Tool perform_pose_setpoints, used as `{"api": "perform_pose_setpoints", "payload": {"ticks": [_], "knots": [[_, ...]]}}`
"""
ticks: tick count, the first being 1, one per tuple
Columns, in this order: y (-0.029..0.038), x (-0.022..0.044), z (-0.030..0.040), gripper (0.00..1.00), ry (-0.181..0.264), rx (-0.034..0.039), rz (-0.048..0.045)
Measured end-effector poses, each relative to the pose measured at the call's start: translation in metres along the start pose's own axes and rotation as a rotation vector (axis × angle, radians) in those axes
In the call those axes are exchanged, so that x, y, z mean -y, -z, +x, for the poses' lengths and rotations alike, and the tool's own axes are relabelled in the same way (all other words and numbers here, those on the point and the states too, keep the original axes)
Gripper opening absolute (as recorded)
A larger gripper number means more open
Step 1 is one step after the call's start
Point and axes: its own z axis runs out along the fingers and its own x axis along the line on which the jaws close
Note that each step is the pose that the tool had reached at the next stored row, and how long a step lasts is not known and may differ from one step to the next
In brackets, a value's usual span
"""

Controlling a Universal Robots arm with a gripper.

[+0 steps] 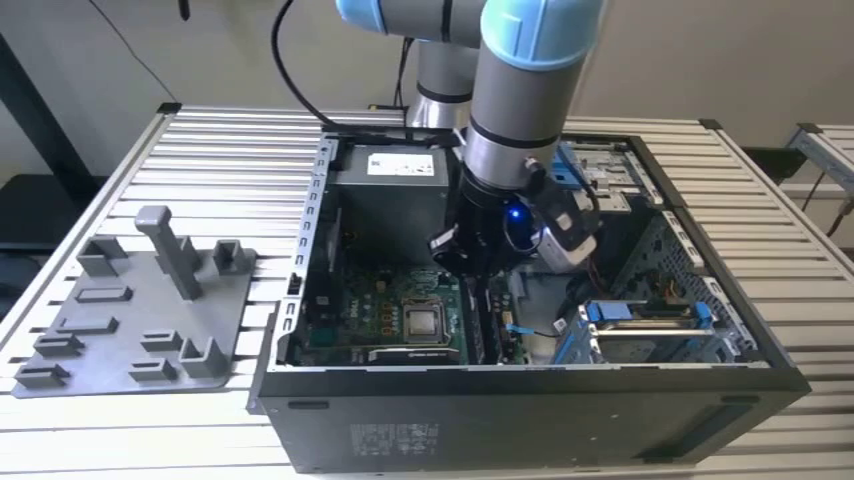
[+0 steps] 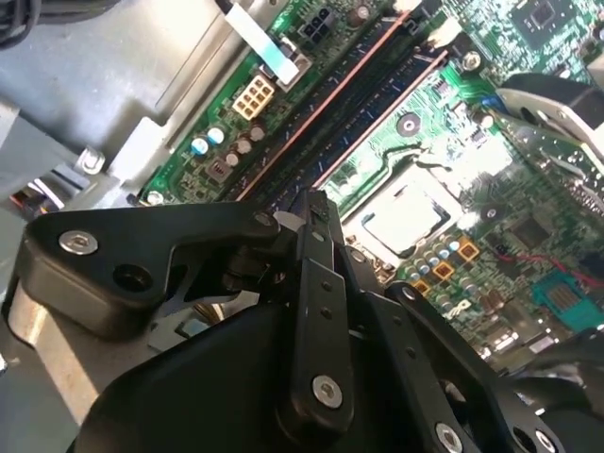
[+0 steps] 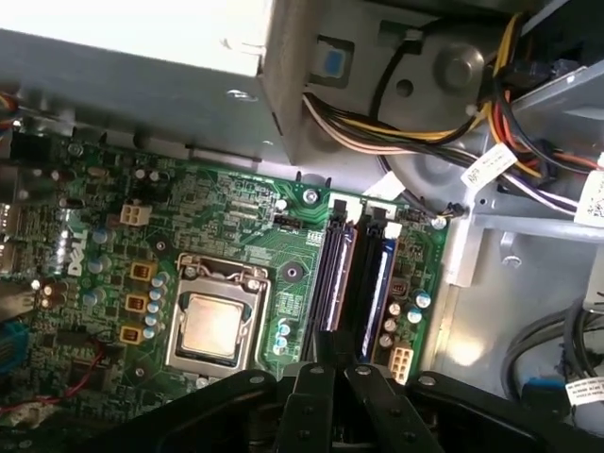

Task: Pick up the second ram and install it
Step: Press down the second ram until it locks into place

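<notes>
On the slatted table (image 1: 214, 150) lies an open computer case (image 1: 534, 385), with a grey fixture plate (image 1: 120, 320) to its left in the exterior view. The arm (image 1: 521, 90) reaches down into the case over the motherboard (image 1: 387, 300). The gripper (image 1: 461, 268) hangs low over the memory slots, right of the processor socket (image 3: 209, 326). The pincer is shut, but whether it is clamped on anything cannot be told from these angles. A long dark strip stands on edge in the slot in line with the gripper; I take this for the second ram (image 3: 330, 274), though I cannot tell if it is fully seated or gripped. Its long axis runs near to far in the exterior view, along the case's side wall, flat faces turned left and right. Such a stick should be light and stiff but fragile. It is best held by the bare top edge near the middle, and kept square to the slot.
</notes>
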Motion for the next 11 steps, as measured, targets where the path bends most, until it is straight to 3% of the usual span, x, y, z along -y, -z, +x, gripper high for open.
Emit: {"api": "perform_pose_setpoints", "payload": {"ticks": [11], "knots": [[-0.0028, -0.0015, -0.0003, 0.11, 0.164, 0.0019, -0.0003]]}}
